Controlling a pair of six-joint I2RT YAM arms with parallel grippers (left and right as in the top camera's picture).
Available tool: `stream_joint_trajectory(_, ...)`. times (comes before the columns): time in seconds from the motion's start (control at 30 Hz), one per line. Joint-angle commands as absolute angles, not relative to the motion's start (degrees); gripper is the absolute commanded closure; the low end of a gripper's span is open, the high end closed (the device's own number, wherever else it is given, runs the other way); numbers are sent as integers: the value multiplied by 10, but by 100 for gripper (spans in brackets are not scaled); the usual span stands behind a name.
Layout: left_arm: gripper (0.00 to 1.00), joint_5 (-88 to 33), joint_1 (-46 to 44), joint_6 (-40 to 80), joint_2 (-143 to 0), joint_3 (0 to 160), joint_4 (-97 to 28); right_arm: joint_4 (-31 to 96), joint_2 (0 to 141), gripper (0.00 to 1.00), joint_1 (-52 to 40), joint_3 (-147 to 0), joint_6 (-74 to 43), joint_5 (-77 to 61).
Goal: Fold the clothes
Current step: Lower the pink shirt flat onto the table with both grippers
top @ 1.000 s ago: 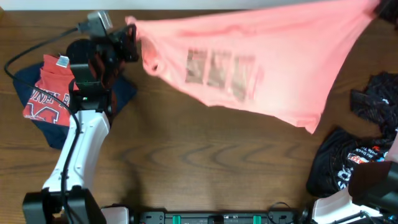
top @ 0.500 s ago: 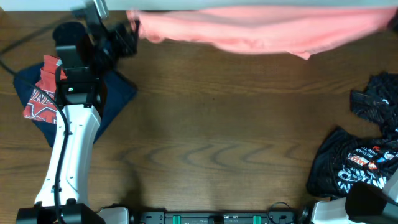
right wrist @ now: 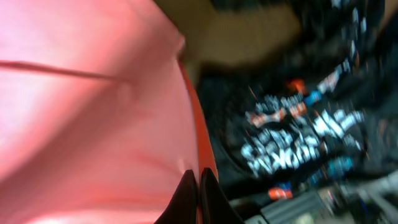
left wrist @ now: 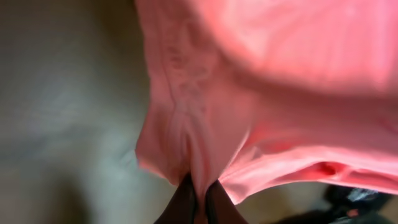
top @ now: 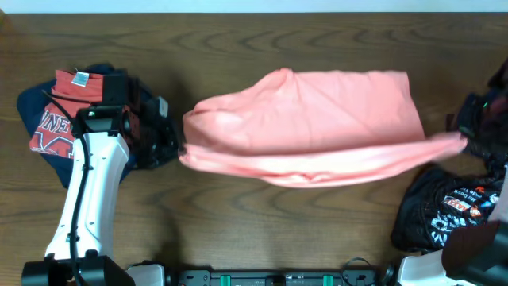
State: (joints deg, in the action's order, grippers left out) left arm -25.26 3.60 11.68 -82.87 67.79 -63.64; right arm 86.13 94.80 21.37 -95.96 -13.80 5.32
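A salmon-pink T-shirt [top: 317, 123] is stretched across the middle of the table between my two arms. My left gripper [top: 176, 147] is shut on the shirt's left edge; in the left wrist view the pink cloth [left wrist: 261, 81] is pinched between the dark fingertips [left wrist: 200, 202]. My right gripper [top: 468, 139] is shut on the shirt's right edge; in the right wrist view the pink cloth [right wrist: 93, 112] runs into the closed fingers [right wrist: 198, 190].
A folded pile of a red and a navy garment [top: 59, 119] lies at the left. Black printed clothes [top: 448, 214] are heaped at the right, also shown in the right wrist view [right wrist: 298, 124]. The dark wood table [top: 278, 230] shows in front.
Both arms swung the pink shirt from high at the table's far edge down toward the front. It now lies spread over the table's middle, still held at both ends.
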Motion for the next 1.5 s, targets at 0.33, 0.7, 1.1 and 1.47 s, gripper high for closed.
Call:
stream_joint_trajectory(0.33, 94, -183, 38, 95, -828, 566, -535, 718, 948, 99, 179, -888, -119, 37)
stream_joint_trajectory(0.7, 94, -183, 38, 103, -836, 542, -388, 482, 948, 99, 156, -706, -120, 25)
stream_joint_trajectory(1.1, 93, -183, 38, 103, -881, 541, -383, 302, 948, 92, 156, -623, -132, 14)
stream_joint_trajectory(1.47, 36, -188, 38, 103, -864, 565, -291, 256, 927, 42, 157, -630, -132, -50)
